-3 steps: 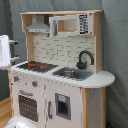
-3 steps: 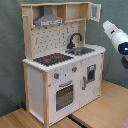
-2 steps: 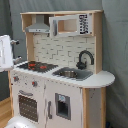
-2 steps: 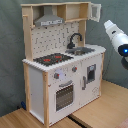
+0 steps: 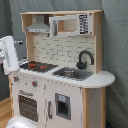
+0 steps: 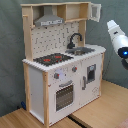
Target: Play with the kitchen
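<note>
While both exterior views show the kitchen [image 5: 60, 70] [image 6: 62, 65], each sees it from an opposite front corner: the first exterior view looks from the sink end, the second exterior view from the hob end. It stands on a light-wood floor [image 6: 107, 107] before a grey curtain [image 5: 115, 40].

Only the first exterior view shows the microwave-like cabinet front [image 5: 70, 25] head-on; in the second exterior view that cabinet's door [image 6: 95, 11] is seen edge-on, swung open. The oven door [image 6: 64, 95] and its knobs [image 6: 59, 76] face the second exterior view more squarely. The red-ringed hob [image 5: 37, 65] [image 6: 52, 59], grey sink [image 5: 70, 73] [image 6: 82, 50] and black faucet [image 5: 85, 57] [image 6: 75, 39] appear in both.

The arm [image 5: 9, 54] [image 6: 117, 40] is a white body at the first exterior view's left edge and the second exterior view's right edge, partly cut off, level with the counter and clear of it. I cannot tell how its fingers stand, nor whether they hold anything. A pale rounded shape [image 5: 20, 122] at the first exterior view's bottom edge is hard to make out.

Compared with a second ago, the arm has shifted slightly in both views; the kitchen has not moved.
</note>
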You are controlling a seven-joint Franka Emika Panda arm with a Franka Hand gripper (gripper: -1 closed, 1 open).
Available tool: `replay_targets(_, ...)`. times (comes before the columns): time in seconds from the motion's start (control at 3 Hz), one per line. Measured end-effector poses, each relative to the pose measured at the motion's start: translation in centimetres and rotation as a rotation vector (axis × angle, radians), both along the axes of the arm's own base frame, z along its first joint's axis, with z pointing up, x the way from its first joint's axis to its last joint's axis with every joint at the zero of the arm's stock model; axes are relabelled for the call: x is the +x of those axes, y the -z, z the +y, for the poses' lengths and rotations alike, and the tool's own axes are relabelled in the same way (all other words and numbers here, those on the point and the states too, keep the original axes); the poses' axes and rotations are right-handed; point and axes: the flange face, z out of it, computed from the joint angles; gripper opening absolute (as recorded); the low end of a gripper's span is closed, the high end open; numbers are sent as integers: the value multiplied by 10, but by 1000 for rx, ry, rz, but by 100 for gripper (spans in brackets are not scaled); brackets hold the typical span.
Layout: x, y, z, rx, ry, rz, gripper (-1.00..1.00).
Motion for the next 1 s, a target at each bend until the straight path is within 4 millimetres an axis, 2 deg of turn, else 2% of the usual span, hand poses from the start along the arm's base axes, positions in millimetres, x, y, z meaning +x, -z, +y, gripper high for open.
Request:
replay_targets(0.33, 6, 0, -11, 31, -14, -61, 100)
replay_targets(0.67, 14, -8, -24, 77, -40, -136, 100)
replay_targets(1.0, 20, -24, -37, 122, -72, -202, 100)
